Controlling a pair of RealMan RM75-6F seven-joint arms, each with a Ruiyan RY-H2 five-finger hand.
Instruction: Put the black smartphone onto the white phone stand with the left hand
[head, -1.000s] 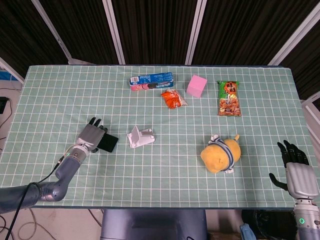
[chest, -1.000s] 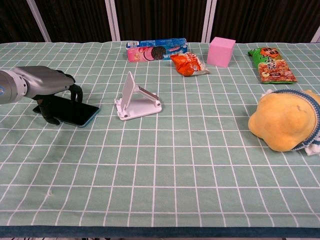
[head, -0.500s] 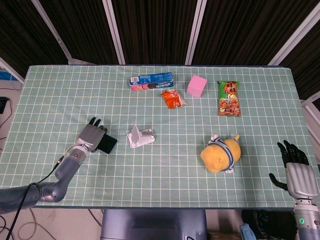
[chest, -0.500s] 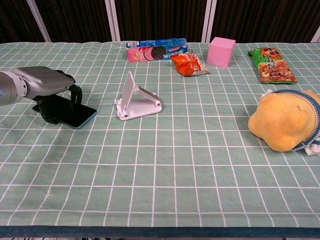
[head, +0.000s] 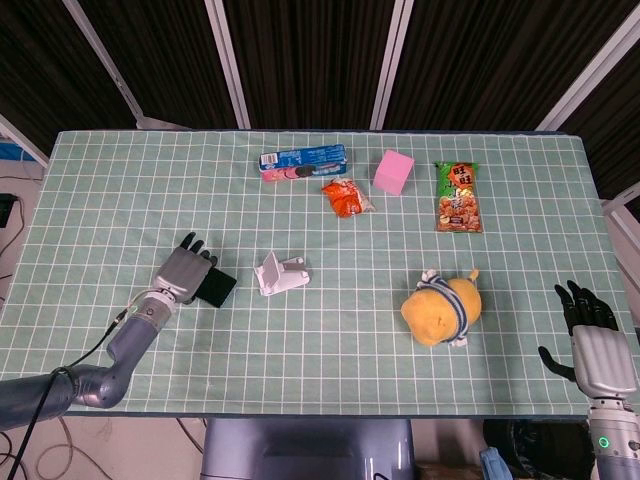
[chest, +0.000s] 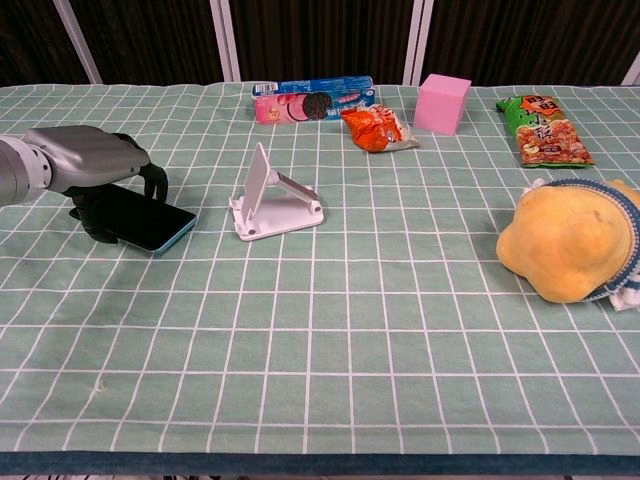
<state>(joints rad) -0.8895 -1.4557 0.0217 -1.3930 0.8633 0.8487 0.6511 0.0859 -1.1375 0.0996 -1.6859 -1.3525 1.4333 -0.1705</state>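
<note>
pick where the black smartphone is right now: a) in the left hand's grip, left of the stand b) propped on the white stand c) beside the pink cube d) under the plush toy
a: the left hand grips the black smartphone to the left of the white phone stand, which holds nothing.

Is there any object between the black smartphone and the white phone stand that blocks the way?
No, nothing visible does. The left hand grips the black smartphone, and only bare tablecloth lies between it and the white phone stand.

The green checked table (head: 120, 190) carries a white phone stand (head: 279, 273), snack packets (head: 457, 196), seemingly a plush toy (head: 441, 308).
</note>
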